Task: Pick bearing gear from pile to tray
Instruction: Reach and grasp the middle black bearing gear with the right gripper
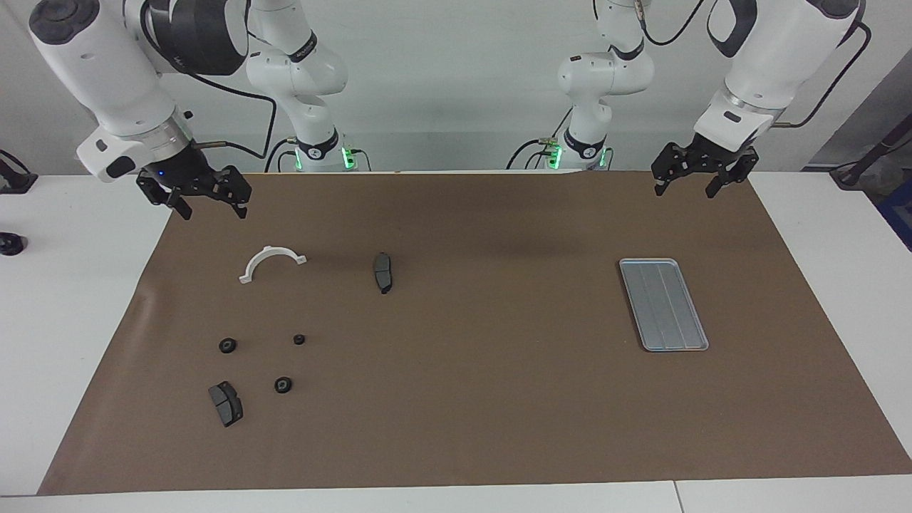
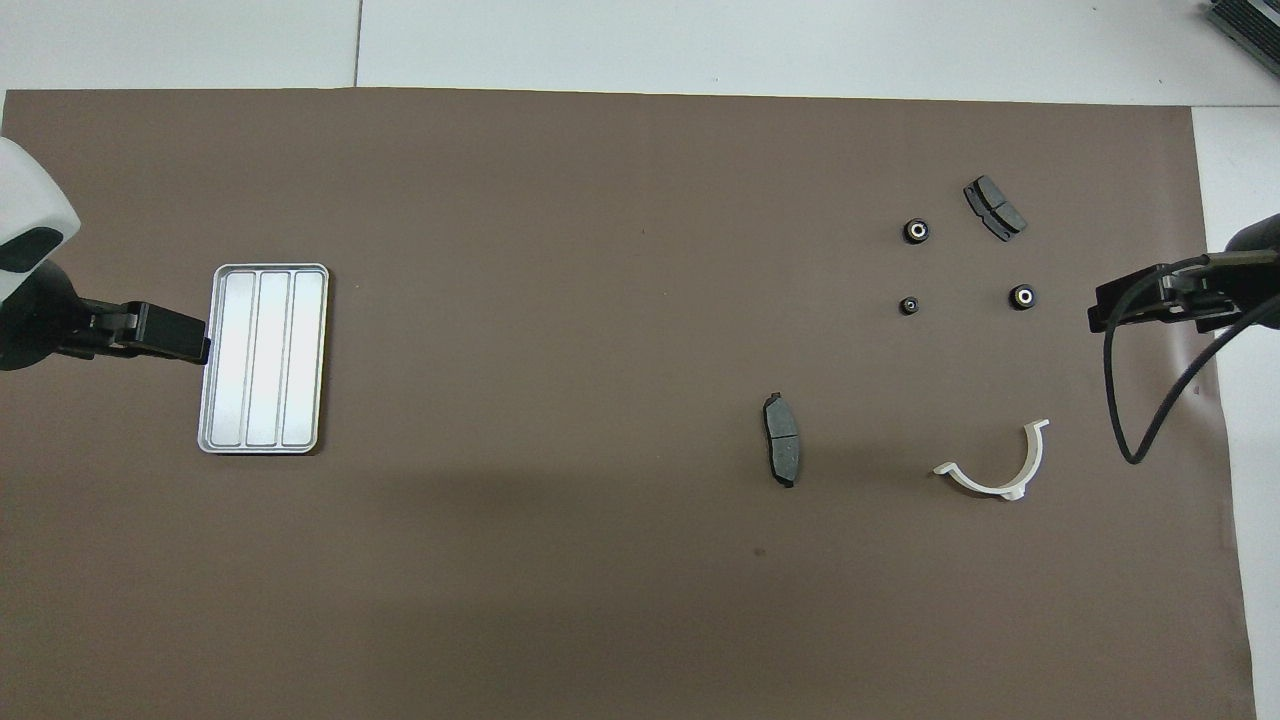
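Observation:
The pile lies on the brown mat toward the right arm's end. It holds three small black round gears (image 1: 227,345) (image 1: 299,339) (image 1: 283,385), which also show in the overhead view (image 2: 1022,297) (image 2: 909,305) (image 2: 916,231). It also holds two dark grey brake pads (image 1: 226,403) (image 1: 382,271) and a white half-ring bracket (image 1: 271,262). The silver tray (image 1: 662,304) (image 2: 264,357) lies empty toward the left arm's end. My right gripper (image 1: 212,211) (image 2: 1100,310) hangs open over the mat's edge beside the pile. My left gripper (image 1: 685,192) (image 2: 195,340) hangs open and empty over the mat beside the tray.
The brown mat (image 1: 484,399) covers most of the white table (image 1: 841,242). A black cable (image 2: 1125,400) hangs from the right arm over the mat's edge. A small dark object (image 1: 10,244) sits on the white table off the mat at the right arm's end.

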You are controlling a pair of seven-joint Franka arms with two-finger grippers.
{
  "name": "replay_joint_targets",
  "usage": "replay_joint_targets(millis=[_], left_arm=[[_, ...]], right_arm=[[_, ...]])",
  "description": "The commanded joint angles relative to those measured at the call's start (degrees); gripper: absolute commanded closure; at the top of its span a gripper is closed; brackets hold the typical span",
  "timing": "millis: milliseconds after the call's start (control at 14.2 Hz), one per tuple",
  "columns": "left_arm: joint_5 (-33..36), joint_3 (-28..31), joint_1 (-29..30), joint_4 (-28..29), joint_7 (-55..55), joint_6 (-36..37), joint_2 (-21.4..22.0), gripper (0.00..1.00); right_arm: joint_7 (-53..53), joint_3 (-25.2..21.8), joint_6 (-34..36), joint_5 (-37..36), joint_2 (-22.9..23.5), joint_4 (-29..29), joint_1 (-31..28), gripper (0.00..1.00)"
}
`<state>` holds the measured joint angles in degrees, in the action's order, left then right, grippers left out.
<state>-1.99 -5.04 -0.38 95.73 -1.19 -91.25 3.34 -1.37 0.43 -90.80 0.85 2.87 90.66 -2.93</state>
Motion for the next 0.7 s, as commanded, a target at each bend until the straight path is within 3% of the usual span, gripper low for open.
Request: replay_joint_targets(millis=[0,281,632], left_arm=[[0.5,-0.3,0.6,1.4,-0.5,0.3,1.3,0.0],[0.5,-0.3,0.6,1.4,-0.5,0.2,1.3,0.0],[0.5,-0.3,0.6,1.4,-0.5,0.2,1.3,0.0]], right_arm=[[-1.1,0.3,-1.0,0.6,-1.7,2.4,-0.5,0.0],[-2.6,0.4,-2.4,0.7,-2.2,3.5,-0.7,0.0],[-3.5,0.4,-9.8,0.9,-3.0,9.9,-0.2,0.0]])
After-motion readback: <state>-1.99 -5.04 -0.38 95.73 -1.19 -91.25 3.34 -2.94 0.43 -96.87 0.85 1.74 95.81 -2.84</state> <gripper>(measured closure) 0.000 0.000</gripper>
